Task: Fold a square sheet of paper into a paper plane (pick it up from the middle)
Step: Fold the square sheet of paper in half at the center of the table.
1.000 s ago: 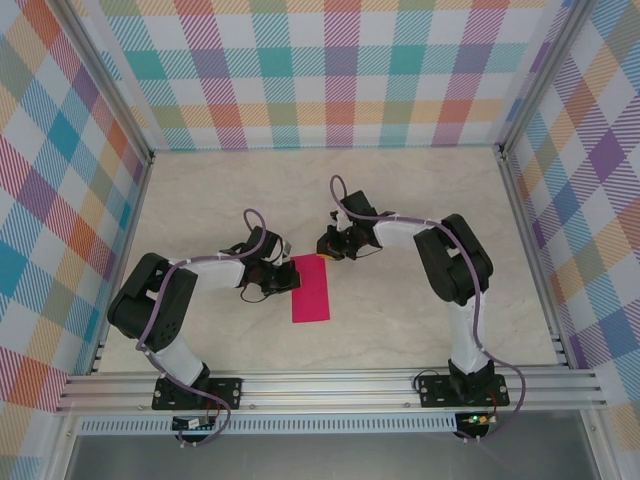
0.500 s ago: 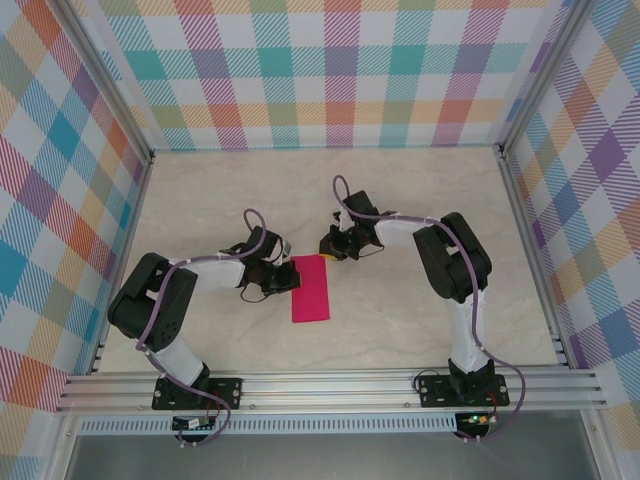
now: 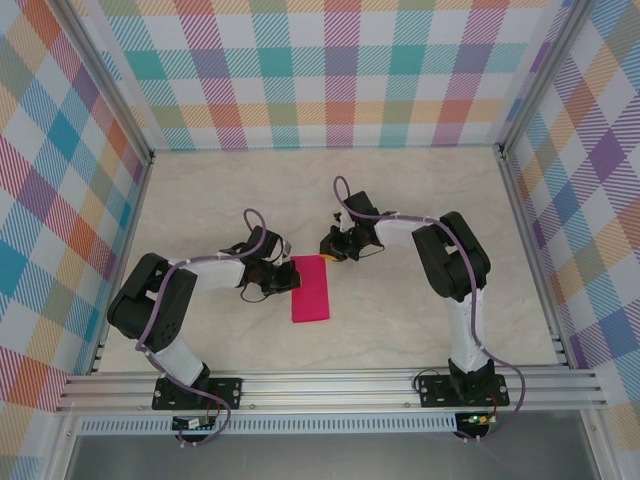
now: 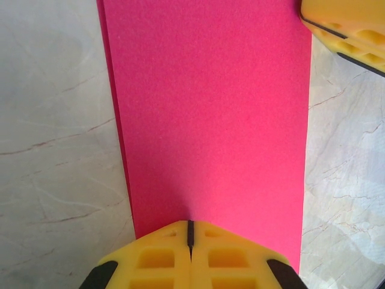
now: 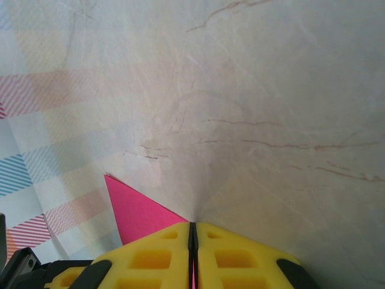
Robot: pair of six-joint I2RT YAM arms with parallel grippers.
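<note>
Table lies bare left, beyond and right of the work, with the walls well apart. Left gripper, fingers pressed together, rests on the left edge of the paper. Right gripper, slightly open, sits on its far right corner.

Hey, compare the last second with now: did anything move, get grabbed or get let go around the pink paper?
Nothing visibly changed. The folded pink paper lies flat where it was. The left gripper stays shut at its left edge, and the right gripper stays slightly open on its far right corner.
</note>
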